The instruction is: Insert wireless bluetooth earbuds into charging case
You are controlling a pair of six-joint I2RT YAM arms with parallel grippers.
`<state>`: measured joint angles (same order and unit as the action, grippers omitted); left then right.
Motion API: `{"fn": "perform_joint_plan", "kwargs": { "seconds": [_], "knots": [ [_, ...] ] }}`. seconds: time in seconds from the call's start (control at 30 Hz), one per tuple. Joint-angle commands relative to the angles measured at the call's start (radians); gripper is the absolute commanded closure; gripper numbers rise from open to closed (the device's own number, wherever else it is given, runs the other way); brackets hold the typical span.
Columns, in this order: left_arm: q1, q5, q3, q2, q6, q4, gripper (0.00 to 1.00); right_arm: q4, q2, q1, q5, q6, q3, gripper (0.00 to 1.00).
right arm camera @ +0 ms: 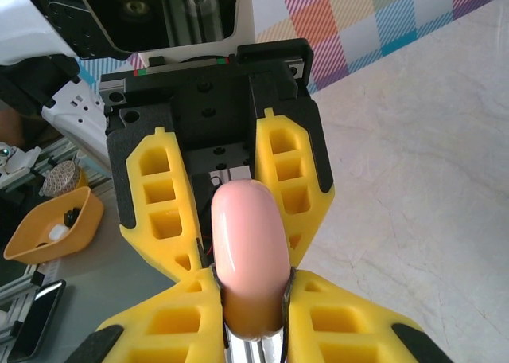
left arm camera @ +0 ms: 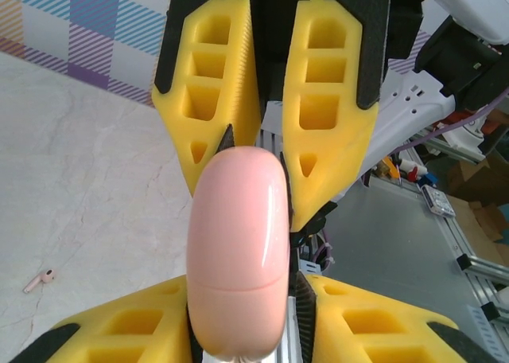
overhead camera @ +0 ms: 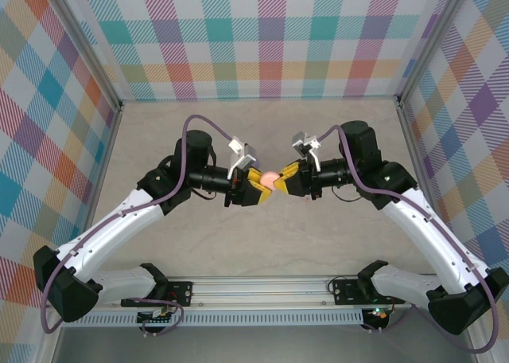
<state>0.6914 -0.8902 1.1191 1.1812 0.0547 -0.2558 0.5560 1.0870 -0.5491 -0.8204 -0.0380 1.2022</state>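
Right gripper [right arm camera: 252, 277]: fingers clamped on 1 end of pink charging case [right arm camera: 248, 236], case lifted off table [left arm camera: 103, 164]. Left gripper [left arm camera: 242, 287]: fingers flank opposite end of case; gripping or slack, cannot tell. Case lid shut. 1 pale pink earbud [left arm camera: 38, 280] lies on table, well apart from case, below it and to its left in left wrist view. Progress: early. Case unopened, 0 buds seated. Left to do: open lid, fetch buds, insert.

Robot lab (checkered test enclosure [overhead camera: 270, 37])
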Motion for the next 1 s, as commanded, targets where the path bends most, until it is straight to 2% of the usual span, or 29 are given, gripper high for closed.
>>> {"fn": "perform_joint_plan", "kwargs": {
  "seconds": [0.0, 0.3, 0.63, 0.7, 0.8, 0.97],
  "knots": [
    [-0.004, -0.029, 0.001, 0.003, -0.033, 0.046, 0.65, -0.04, -0.015, 0.005, -0.02, 0.009, -0.015, 0.86],
    [-0.004, -0.047, -0.006, 0.004, -0.073, 0.106, 0.65, -0.036, -0.016, 0.004, -0.034, 0.007, -0.03, 0.86],
    [-0.004, -0.062, -0.001, 0.024, -0.088, 0.124, 0.75, -0.04, -0.018, 0.005, -0.045, 0.005, -0.037, 0.85],
    [-0.005, -0.067, 0.001, 0.025, -0.091, 0.127, 0.75, -0.038, -0.016, 0.005, -0.048, 0.004, -0.038, 0.85],
    [-0.004, -0.065, 0.0, 0.024, -0.092, 0.13, 0.69, -0.037, -0.012, 0.005, -0.052, 0.003, -0.039, 0.85],
    [-0.004, -0.068, 0.0, 0.023, -0.092, 0.13, 0.68, -0.035, -0.009, 0.005, -0.057, 0.0, -0.04, 0.85]
  ]
}}
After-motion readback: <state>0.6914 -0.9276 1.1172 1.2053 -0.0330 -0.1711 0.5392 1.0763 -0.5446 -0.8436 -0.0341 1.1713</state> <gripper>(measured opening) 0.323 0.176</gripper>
